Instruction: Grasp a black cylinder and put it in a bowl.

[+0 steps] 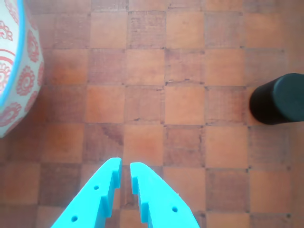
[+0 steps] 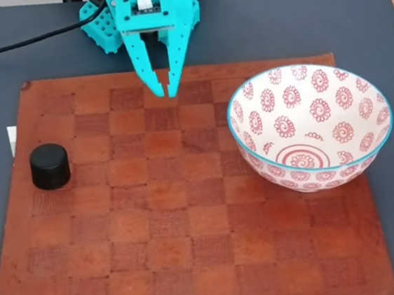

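The black cylinder [image 2: 49,166] stands upright near the left edge of the brown checkered board [image 2: 183,212] in the fixed view; the wrist view shows the cylinder [image 1: 278,99] at its right edge. The white bowl [image 2: 311,127] with red spiral flowers and a turquoise rim sits on the board's right side, with nothing inside; part of the bowl's wall [image 1: 19,71] shows at the wrist view's left. My turquoise gripper [image 2: 165,91] hangs over the board's far edge, between the two objects and apart from both. In the wrist view my gripper [image 1: 126,167] has its tips nearly together with nothing between them.
The board lies on a dark grey table [image 2: 297,24]. A black cable [image 2: 24,42] runs off to the far left behind the arm's base. The board's middle and near rows are bare squares.
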Robot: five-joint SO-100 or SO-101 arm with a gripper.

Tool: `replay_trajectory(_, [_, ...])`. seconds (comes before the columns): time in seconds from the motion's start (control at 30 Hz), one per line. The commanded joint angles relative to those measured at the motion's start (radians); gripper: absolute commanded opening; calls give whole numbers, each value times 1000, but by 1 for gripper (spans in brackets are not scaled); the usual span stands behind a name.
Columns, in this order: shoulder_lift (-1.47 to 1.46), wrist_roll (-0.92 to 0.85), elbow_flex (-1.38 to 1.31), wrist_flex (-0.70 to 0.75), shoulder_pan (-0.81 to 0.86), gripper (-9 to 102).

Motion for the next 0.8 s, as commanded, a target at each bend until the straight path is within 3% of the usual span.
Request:
replay_trajectory(0.0, [-6,-5,-51,6,8,0])
replay_trajectory(0.3, [-35,3,-81,8,11,0])
replay_trajectory(0.77, [-523,-80,-408,-9,57,1])
